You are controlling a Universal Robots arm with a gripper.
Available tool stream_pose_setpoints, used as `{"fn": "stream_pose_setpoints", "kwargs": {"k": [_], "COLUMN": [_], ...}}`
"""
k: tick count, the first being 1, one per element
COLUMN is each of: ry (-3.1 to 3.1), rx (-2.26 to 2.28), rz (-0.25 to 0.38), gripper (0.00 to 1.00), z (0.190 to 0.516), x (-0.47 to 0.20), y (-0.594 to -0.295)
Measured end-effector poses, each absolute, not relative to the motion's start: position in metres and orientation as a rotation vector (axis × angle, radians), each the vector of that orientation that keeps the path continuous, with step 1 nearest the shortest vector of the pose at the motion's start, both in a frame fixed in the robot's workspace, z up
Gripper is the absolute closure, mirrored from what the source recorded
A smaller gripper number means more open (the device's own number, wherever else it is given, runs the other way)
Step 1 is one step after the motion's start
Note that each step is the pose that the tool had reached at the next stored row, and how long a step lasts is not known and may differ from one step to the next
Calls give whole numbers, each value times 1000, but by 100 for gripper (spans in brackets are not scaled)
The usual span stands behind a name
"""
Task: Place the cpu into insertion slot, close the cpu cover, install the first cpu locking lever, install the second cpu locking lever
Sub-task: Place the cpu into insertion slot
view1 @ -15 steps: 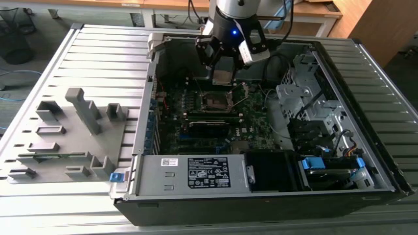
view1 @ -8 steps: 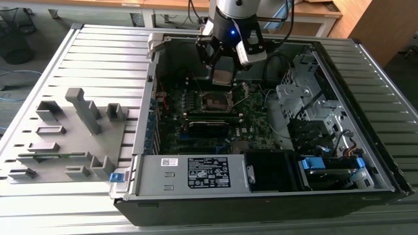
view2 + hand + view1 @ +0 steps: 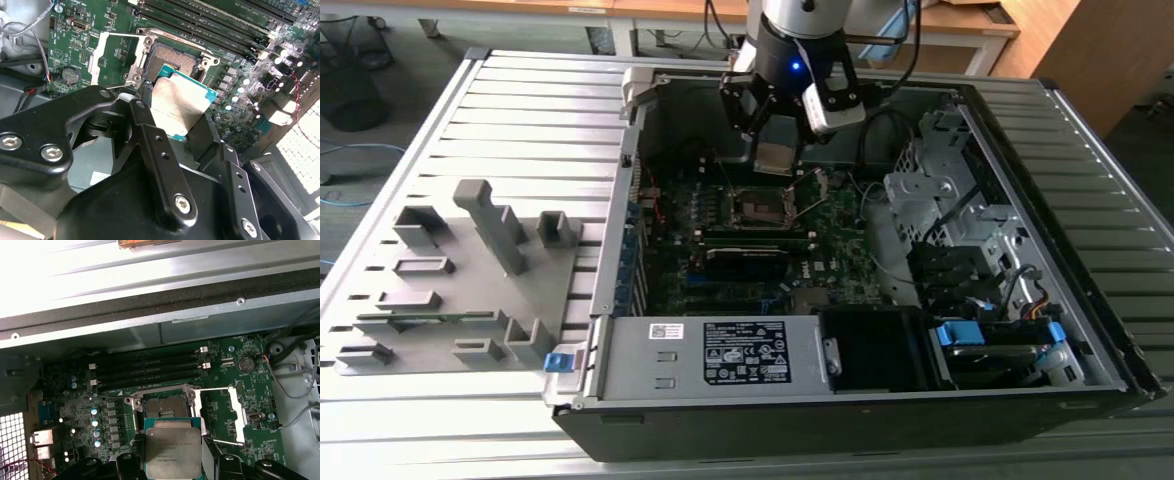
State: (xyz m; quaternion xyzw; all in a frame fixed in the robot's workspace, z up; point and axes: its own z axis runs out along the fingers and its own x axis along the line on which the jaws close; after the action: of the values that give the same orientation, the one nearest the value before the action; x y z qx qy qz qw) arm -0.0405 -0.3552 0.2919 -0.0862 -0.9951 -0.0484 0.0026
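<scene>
The tool (image 3: 172,469) is clenched on the cpu (image 3: 172,452), one of its black fingers (image 3: 127,465) on each of two opposite edges; the chip is held clear of the board, just short of the insertion slot (image 3: 166,407); its dull metal top faces both wrist cameras; it is near enough square that no long axis tells, and in the first wrist view its sides run in line with the slot's sides; the slot lies bare; beside it the cpu cover (image 3: 239,412) is swung open, lying out to one side over the board; beyond run the long black memory slots (image 3: 150,372); farther still, the wall of the computer case (image 3: 607,260), which rests on the slatted counter (image 3: 520,120).
</scene>
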Motion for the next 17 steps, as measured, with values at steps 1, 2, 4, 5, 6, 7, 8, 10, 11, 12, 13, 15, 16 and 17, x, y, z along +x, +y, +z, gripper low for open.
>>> {"fn": "stream_pose_setpoints", "kwargs": {"k": [1, 2, 4, 5, 6, 7, 8, 10, 11, 12, 13, 15, 16, 17], "ry": [-3121, -3121, -3120, -3120, -3119, -3118, -3116, -3113, -3111, -3109, -3109, -3109, -3109, -3109], "rx": [-271, -274, -283, -290, -303, -321, -340, -383, -404, -417, -422, -423, -423, -423], "rz": [-152, -151, -152, -151, -152, -152, -152, -152, -152, -152, -152, -152, -152, -152], "gripper": [46, 46, 46, 46, 46, 46, 46, 46, 46, 46, 46, 46, 46, 46], "z": [292, 292, 292, 292, 292, 292, 292, 291, 291, 291, 291, 291, 291, 292], "x": [-41, -41, -41, -41, -41, -41, -41, -41, -41, -41, -40, -41, -41, -41], "y": [-355, -355, -355, -355, -355, -355, -355, -355, -355, -355, -355, -355, -355, -355]}}
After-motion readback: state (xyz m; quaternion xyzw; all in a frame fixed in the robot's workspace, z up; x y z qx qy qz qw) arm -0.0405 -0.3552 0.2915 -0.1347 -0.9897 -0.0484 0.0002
